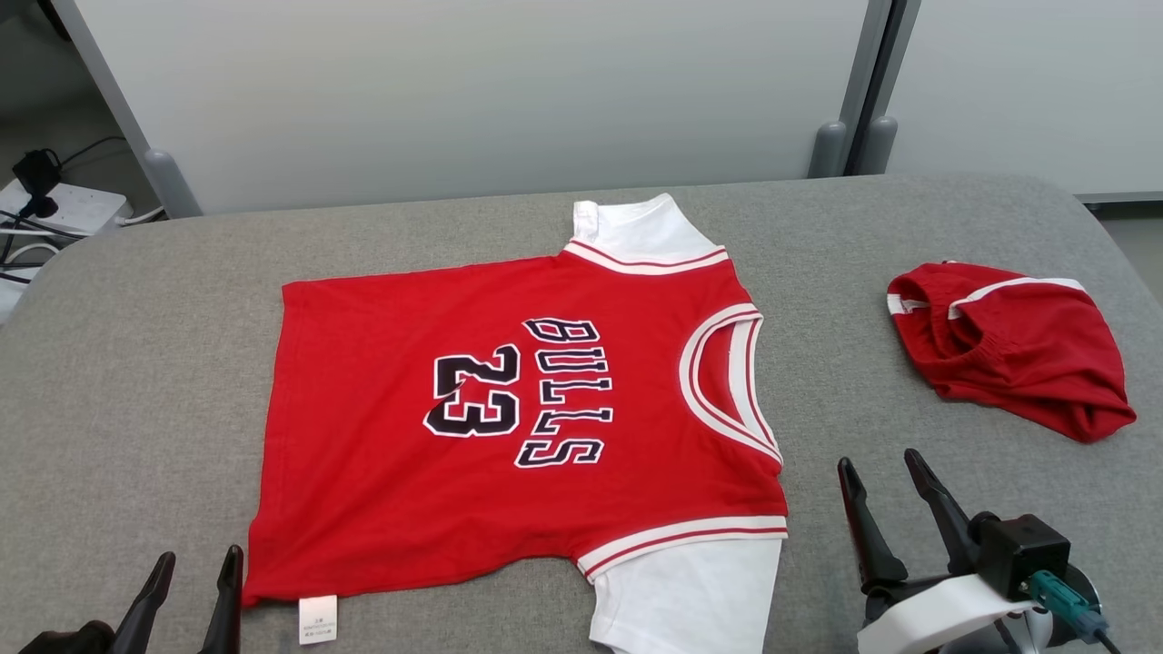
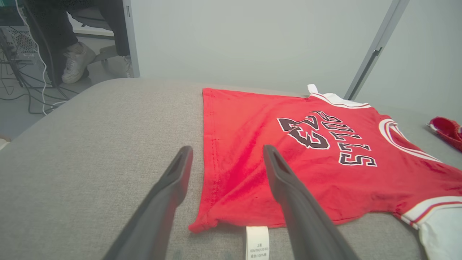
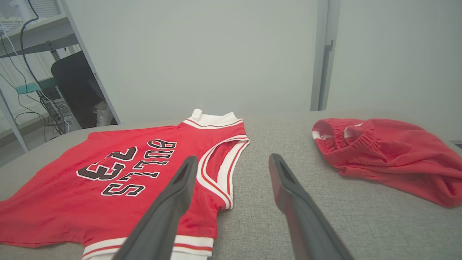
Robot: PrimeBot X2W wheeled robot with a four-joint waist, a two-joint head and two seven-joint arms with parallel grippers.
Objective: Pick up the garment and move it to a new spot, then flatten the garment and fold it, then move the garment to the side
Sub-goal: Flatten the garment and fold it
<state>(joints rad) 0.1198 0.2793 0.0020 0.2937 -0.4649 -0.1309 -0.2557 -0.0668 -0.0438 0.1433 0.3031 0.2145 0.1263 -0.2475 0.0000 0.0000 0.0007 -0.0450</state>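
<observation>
step: flattening looks done, so I'd say folding is next
shirt (image 1: 509, 409): red, spread flat mid-table (image 1: 136, 363), print up, hem to the left, collar to the right
left gripper (image 1: 202, 554): fingers spread, empty, just beside the near hem corner and care tag (image 1: 318, 619)
right gripper (image 1: 879, 460): fingers spread, empty, off the cloth, near the white sleeve (image 1: 690, 590)
next: both drop to the near edge, pinch it, carry it across evenly — uneven lift risks wrinkles
containers: none in play — red shorts (image 1: 1008, 345) lie bunched loose at right, well apart

Bright, even, soft-shadowed, sharp light.
</observation>
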